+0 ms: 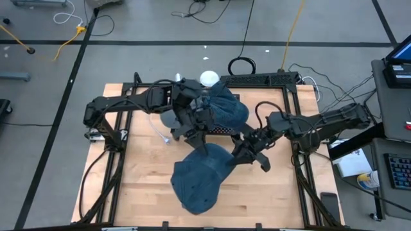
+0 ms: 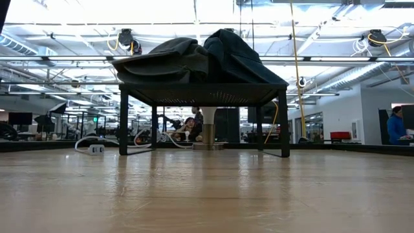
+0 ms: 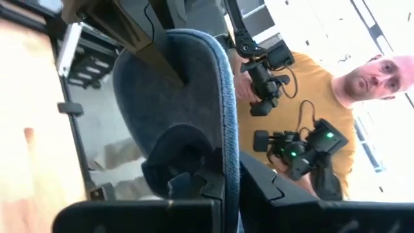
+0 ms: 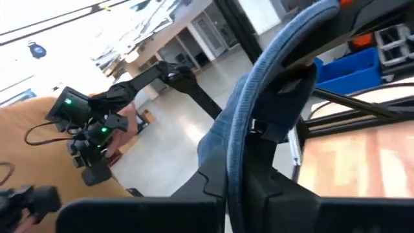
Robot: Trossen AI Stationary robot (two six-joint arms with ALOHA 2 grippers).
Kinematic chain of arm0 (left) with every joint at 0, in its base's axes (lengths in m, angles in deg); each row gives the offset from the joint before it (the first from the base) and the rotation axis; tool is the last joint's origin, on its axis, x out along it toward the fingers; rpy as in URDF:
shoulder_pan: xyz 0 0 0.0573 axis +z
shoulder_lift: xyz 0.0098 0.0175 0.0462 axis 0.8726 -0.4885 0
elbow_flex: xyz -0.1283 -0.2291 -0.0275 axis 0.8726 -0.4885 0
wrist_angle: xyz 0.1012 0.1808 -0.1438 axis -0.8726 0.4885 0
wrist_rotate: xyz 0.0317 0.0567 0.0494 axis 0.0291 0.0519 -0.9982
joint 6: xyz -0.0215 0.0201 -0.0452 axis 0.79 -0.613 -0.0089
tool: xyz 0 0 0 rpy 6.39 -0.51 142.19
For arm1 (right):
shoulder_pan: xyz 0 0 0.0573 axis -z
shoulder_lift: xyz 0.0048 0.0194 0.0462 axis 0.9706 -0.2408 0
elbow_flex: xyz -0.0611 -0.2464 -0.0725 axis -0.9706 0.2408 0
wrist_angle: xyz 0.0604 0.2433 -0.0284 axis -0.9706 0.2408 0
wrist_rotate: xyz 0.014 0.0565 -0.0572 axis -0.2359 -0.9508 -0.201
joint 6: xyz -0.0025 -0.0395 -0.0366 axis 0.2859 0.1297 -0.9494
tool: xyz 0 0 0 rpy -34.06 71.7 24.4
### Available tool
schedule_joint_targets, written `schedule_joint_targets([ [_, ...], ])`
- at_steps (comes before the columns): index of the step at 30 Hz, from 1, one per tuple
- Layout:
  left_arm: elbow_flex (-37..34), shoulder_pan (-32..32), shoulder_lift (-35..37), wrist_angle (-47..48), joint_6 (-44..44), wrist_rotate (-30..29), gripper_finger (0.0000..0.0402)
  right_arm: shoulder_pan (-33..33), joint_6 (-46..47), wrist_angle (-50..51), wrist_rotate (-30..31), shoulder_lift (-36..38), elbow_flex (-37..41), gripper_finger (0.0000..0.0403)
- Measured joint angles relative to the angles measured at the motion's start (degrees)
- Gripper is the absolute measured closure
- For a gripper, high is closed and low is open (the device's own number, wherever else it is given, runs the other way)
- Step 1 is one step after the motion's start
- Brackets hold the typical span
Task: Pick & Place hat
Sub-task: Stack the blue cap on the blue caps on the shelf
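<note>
A blue denim hat [image 1: 196, 181] hangs in the air over the near middle of the table, between both grippers. The low view shows none of it on the tabletop. My left gripper [image 1: 196, 136] is at the hat's far left side and my right gripper [image 1: 244, 153] at its right side; both are shut on it. In each wrist view the hat's brim shows edge-on, running up from between the dark fingers. A second dark blue hat [image 1: 228, 109] lies on a black stand at the far side. My left gripper [image 3: 226, 189] pinches the hat's brim [image 3: 224, 129] between its two fingers, which lie across the brim's edge. The brim stands up past the fingers and the hat is lifted clear of the table. My right gripper [image 4: 237, 189] pinches the brim [image 4: 249, 129] on the opposite side between its two fingers, across the edge. The brim curves away beyond the fingers and nothing of the hat rests on the table.
The black stand [image 2: 200, 94] with dark hats piled on it [image 2: 213, 58] is at the table's far middle, beside a white round object [image 1: 209, 78]. A person in an orange shirt [image 3: 304, 97] holds control arms beyond the table. The wooden tabletop [image 1: 141, 186] is bare near the front.
</note>
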Motion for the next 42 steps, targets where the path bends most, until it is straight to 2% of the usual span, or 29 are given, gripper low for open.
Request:
schedule_joint_targets([
  [7,0.0,1.7,-0.2,-0.1,-2.1,-2.7,0.0349,0.0,0.0,12.7,1.7,7.4,0.0,0.0398],
  [12,0.0,2.3,0.2,-0.4,-3.5,-3.2,0.0305,-0.3,1.0,20.6,-0.7,12.9,0.0,0.0399],
  [19,0.0,4.0,0.6,0.3,-6.2,-5.5,0.0233,-0.2,2.8,29.7,3.1,19.5,0.0,0.0399],
  [28,0.0,4.7,5.6,18.1,-19.1,-26.3,0.0177,0.0,5.5,33.1,12.7,25.2,0.0,0.0399],
  [30,0.0,4.1,7.3,18.9,-20.8,-31.5,0.0167,0.0,6.2,33.2,15.3,26.4,0.0,0.0399],
  [39,0.0,-3.3,17.5,20.9,-34.7,-63.2,0.0128,0.1,7.9,32.1,28.3,29.7,0.0,0.0399],
  [42,0.0,-6.2,20.2,21.0,-38.0,-69.7,0.0122,0.1,7.5,29.5,31.1,30.2,0.0,0.0399],
])
